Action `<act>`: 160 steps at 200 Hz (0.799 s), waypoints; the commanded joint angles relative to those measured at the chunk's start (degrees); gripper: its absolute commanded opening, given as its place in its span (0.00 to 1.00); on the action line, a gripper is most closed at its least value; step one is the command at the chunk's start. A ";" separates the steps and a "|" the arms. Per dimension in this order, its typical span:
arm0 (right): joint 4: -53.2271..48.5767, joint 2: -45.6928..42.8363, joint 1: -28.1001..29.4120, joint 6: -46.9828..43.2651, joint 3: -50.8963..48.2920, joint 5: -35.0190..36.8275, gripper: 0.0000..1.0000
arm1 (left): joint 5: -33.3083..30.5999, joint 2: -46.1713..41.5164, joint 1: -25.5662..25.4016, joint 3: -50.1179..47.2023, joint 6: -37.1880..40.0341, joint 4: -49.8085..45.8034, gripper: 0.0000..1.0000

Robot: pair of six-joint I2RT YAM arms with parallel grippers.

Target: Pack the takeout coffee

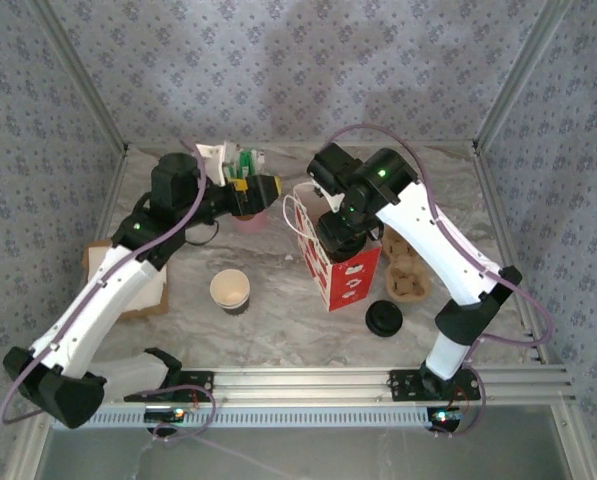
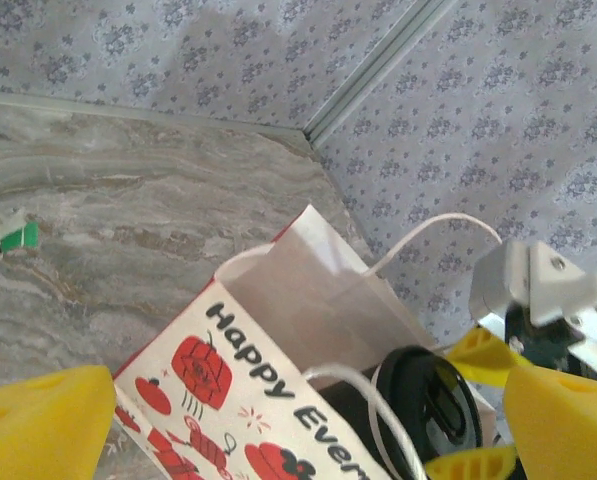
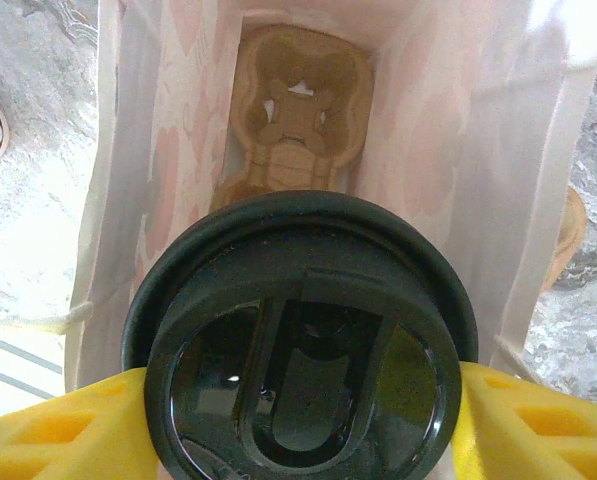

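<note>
At the table's left edge, a brown tray [image 1: 98,262] lay partly under the left arm; the left gripper [image 1: 256,195] hung near the back of the marble-patterned table [image 1: 278,320], its yellow jaws spread fully apart with nothing between them, just above a pink cup [image 1: 248,222]; the takeout coffee [image 1: 230,290], lidless and upright, stood alone on the table nearer the front, left of the red-and-white bag [image 1: 346,275] and apart from it; at the bag's open mouth, the right gripper [image 3: 298,430] was clamped partway closed on a black-lidded cup [image 3: 298,330], with a cardboard carrier [image 3: 296,110] lying on the bag's floor beneath; right of the bag, a loose black lid [image 1: 384,318] sat near the front and a second cardboard carrier [image 1: 410,272] lay just behind it.
</note>
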 commanded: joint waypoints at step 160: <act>-4.63 1.39 -1.37 1.00 -6.20 -0.24 0.69 | -1.51 -6.46 -8.59 -8.21 -0.45 3.49 0.83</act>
